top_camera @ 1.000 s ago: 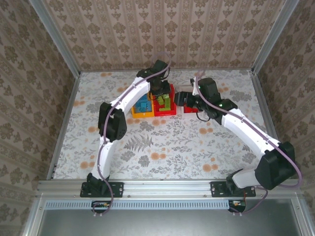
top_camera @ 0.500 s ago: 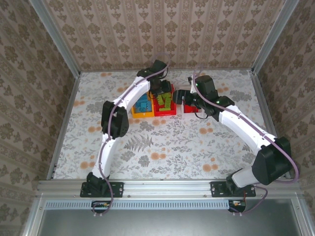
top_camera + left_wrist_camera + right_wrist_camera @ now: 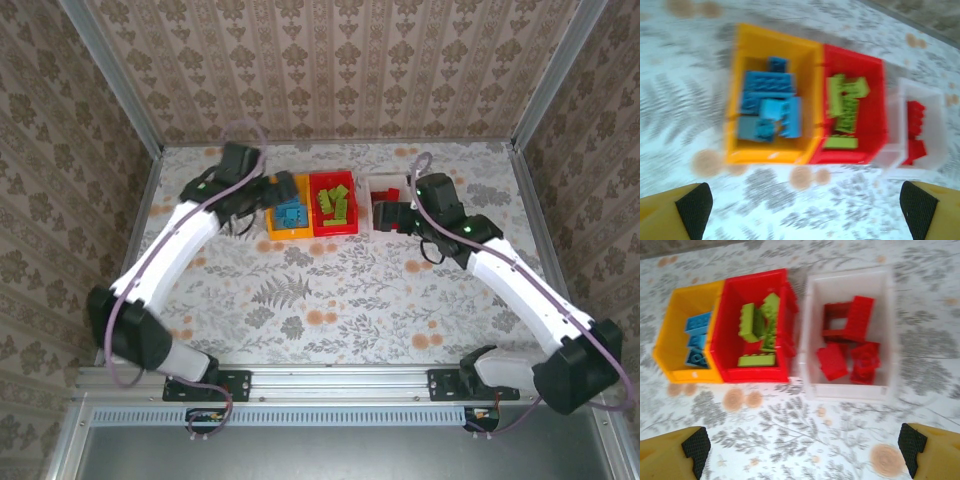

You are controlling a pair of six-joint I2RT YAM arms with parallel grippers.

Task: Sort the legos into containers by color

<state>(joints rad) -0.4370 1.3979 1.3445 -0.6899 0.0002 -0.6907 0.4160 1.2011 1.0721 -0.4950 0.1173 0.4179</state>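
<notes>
Neatly: yellow bin (image 3: 662, 352) holds blue legos (image 3: 697, 340), red bin (image 3: 755, 374) green ones (image 3: 757, 322), white bin (image 3: 847, 390) red ones (image 3: 855, 340); all fingers (image 3: 695, 447) wide.

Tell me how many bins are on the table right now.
3, side by side in a row: orange-yellow bin on the left, red bin in the middle, white bin on the right.

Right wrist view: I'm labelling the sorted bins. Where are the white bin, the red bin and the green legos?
white bin (image 3: 850, 392), right wrist view, on its near wall.
red bin (image 3: 752, 375), right wrist view, on its near wall.
green legos (image 3: 747, 322), right wrist view, on the leftmost brick.
</notes>
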